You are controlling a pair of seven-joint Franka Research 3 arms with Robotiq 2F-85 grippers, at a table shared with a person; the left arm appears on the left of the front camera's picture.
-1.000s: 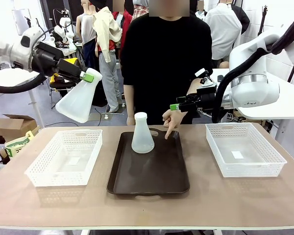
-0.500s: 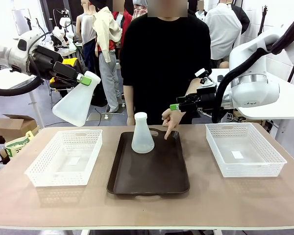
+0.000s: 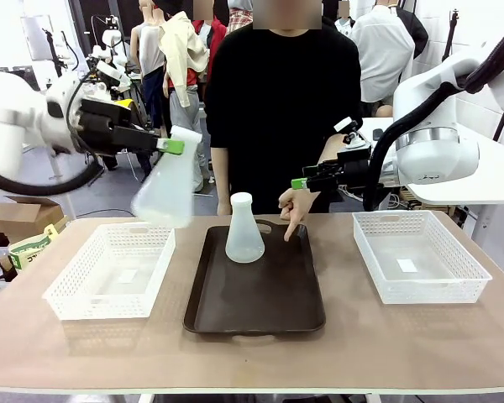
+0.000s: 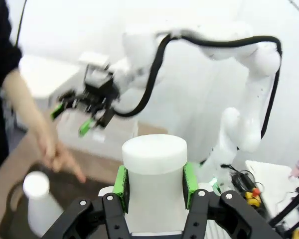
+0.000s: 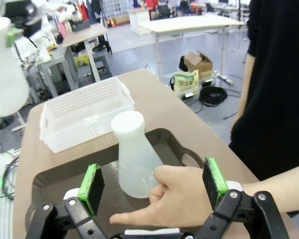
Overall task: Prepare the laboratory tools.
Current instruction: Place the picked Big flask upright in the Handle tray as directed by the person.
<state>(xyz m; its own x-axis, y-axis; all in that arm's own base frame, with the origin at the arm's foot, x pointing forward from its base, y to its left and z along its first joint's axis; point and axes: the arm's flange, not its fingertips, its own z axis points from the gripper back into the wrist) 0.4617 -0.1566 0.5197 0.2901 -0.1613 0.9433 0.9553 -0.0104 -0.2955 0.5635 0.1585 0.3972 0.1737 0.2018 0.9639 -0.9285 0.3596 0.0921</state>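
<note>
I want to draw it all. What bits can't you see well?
- Held flask, front view: smeared by motion blur.
- Same flask, left wrist view: base hidden below the left gripper.
- Tray flask, right wrist view: foot hidden behind the person's hand.

The table carries two white baskets (flanking) and a tray.

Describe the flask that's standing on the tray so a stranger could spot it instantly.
Find the dark brown tray mid-table, between two white lattice baskets. At its far end stands a frosted-white conical flask, beside the person's hand. The other flask hangs in the left gripper.
</note>
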